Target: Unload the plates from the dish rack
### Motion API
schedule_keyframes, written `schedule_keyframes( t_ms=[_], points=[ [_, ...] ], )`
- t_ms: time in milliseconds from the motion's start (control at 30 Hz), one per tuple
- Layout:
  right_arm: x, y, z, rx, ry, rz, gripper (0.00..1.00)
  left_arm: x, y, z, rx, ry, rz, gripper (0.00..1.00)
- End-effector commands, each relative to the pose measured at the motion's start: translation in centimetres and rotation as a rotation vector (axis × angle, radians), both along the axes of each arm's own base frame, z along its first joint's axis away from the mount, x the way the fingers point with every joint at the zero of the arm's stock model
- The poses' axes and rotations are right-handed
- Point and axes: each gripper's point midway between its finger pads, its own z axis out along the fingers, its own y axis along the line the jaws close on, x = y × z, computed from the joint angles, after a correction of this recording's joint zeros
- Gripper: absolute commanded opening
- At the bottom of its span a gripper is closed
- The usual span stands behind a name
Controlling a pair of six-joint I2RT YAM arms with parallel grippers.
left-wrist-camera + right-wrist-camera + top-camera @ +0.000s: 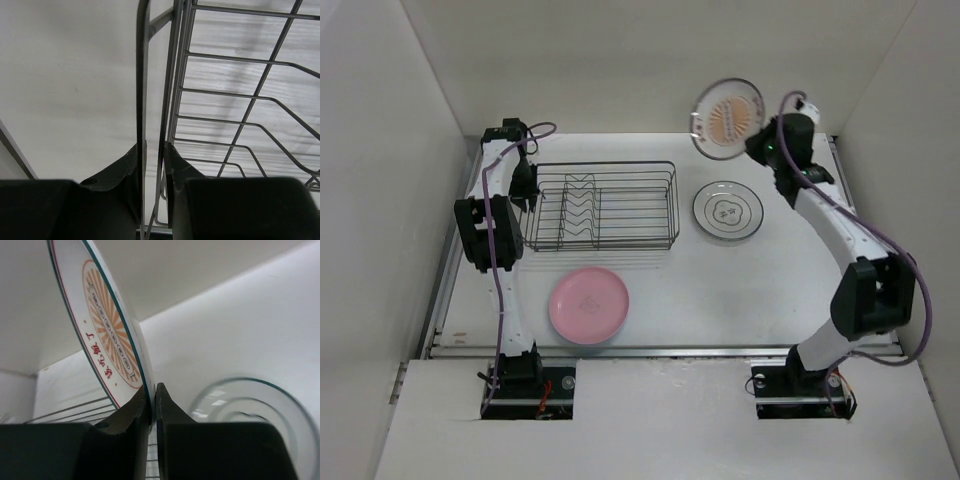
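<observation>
The left gripper (152,146) clamps an end wire of the empty dish rack (600,205) as the right gripper (152,386) pinches the orange plate (729,118) by its rim, aloft beyond the white plate (728,211); level, lower gently, then release.

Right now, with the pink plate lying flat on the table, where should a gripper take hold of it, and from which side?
Take the pink plate by its raised rim, probably at the near-left edge, coming down at a slant from that side. It lies flat and face up, so only the upturned lip offers a pinch: one finger inside, one under the outside.
</observation>
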Motion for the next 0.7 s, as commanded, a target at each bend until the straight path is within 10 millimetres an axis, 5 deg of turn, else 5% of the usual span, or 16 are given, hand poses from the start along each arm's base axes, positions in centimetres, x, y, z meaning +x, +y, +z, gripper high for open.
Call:
schedule_keyframes(
  t_ms=[0, 33, 167, 400, 467, 567, 667],
  points=[
    [-3.7, -3.9, -2.2, 0.166, 0.087, -0.056, 0.0, 0.8, 0.6, 0.1, 0.018, -0.019, 0.052, 0.06],
    [-5.1, -4.5, -5.5, 0.148, 0.158, -0.062, 0.0, 1.1, 0.6, 0.4, 0.019, -0.031, 0.052, 0.09],
    [-8.5, -5.5, -9.9, 0.123, 0.268, -0.056, 0.0, 2.0, 0.8, 2.4, 0.026, -0.09, 0.033, 0.21],
    [-9.4, -7.5, -15.5, 0.227, 0.359, -0.086, 0.0, 1.6, 1.0, 6.0, 0.044, -0.156, 0.018, 0.33],
    [-9.2, -7.5, -17.2, 0.204, 0.406, -0.056, 0.12, 1.3, 1.0, 7.2, 0.048, -0.18, 0.01, 0.4],
    [-9.1, -6.6, -19.5, 0.174, 0.482, 0.042, 0.51, 0.7, 1.1, 8.6, 0.061, -0.205, 0.013, 0.53],
    [-9.9, -7.4, -19.8, 0.134, 0.538, 0.014, 0.67, 0.1, 1.5, 10.0, 0.084, -0.23, 0.02, 0.54]
  ],
)
